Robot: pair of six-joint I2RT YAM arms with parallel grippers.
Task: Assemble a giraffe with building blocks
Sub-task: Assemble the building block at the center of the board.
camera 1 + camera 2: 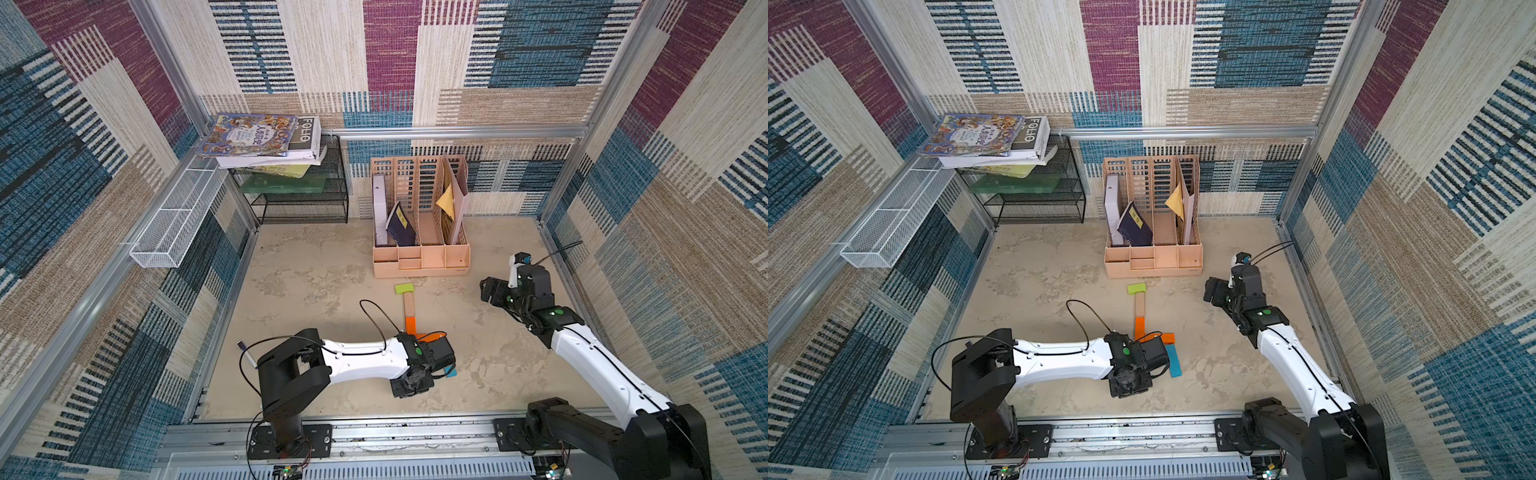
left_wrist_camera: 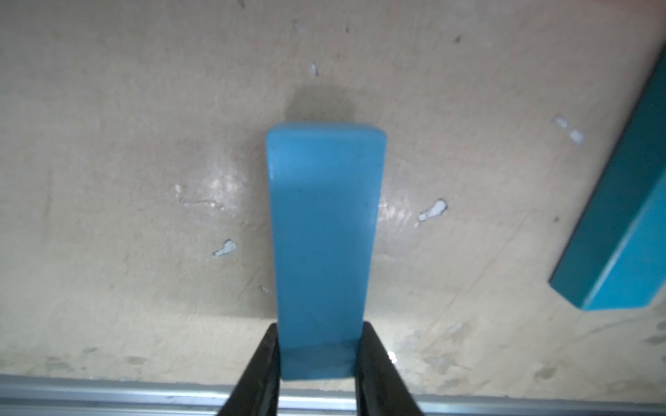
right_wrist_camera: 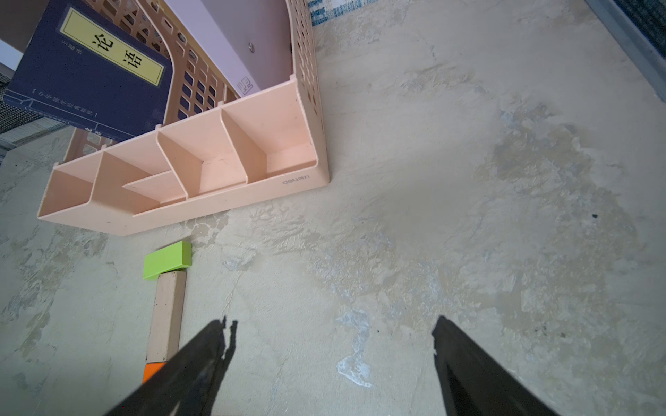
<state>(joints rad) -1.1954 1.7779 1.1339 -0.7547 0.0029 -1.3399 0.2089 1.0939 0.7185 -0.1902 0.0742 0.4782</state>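
The left gripper [image 2: 320, 327] pinches a blue block [image 2: 324, 234]; the right gripper [image 3: 331, 320] gapes wide, empty.
Only the left wrist view shows that grip; beside the orange body [image 1: 1139, 328], top views hide it.

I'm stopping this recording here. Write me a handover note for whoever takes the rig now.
Left gripper: shut on one end of a blue block.
Right gripper: open, holding nothing.
Laid flat: green head, tan neck, orange block in line with the neck, crosswise orange block, one blue leg.
To do: place the held block as the second leg, then release.
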